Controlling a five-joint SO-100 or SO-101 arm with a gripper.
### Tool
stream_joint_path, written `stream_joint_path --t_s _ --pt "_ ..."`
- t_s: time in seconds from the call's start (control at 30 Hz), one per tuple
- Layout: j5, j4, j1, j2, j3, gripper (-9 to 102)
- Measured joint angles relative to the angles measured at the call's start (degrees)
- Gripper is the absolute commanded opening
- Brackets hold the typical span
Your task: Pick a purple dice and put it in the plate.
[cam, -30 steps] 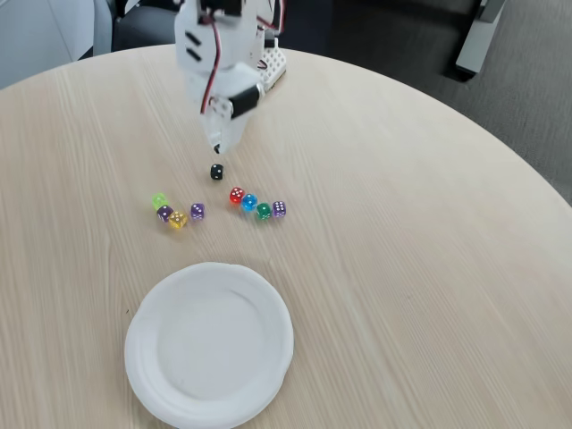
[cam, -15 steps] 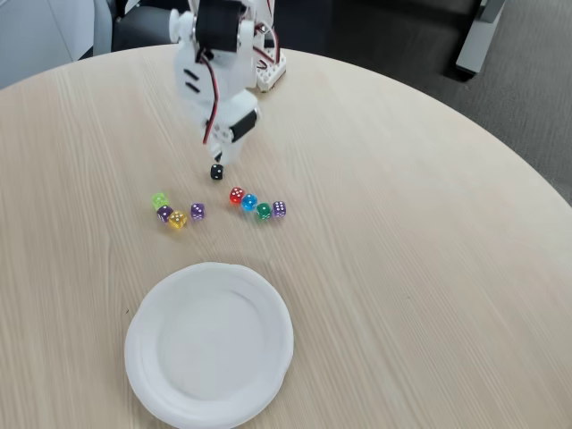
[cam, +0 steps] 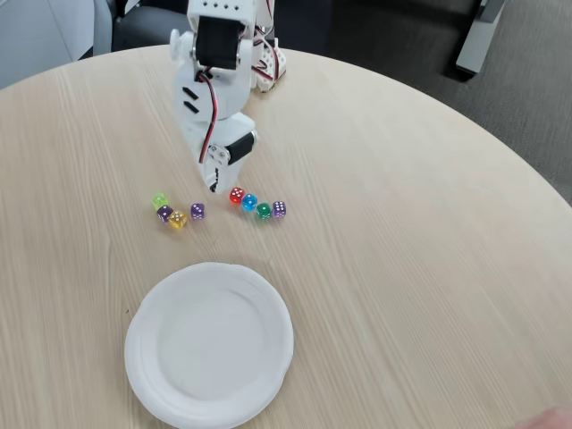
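1. The plate is sitting nearest on the table.
2. The purple dice is lying just beyond the plate (a yellow die beside it).
3. The gripper is hanging just beyond that dice; I cannot tell if its fingers are spread.

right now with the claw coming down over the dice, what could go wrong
1. The white claw hangs just above the table beside the small translucent violet die, and the darker purple die and yellow die lie close by, so it may take the wrong one.
2. The red die sits right next to the claw tip and could get knocked.
3. The large white disposable plate is nearer the camera, so a weak pinch could drop the die on the way there.
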Motion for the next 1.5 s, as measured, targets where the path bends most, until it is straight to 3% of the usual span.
stream_joint_path --t_s 0.57,1.0,1.5 --pt "5.7 -10.9 0.0 -5.1 0.0 7" --pt "17.6 -11.2 0.0 -5.1 0.0 9" --pt "22.4 -11.2 0.0 -8.0 0.0 10"
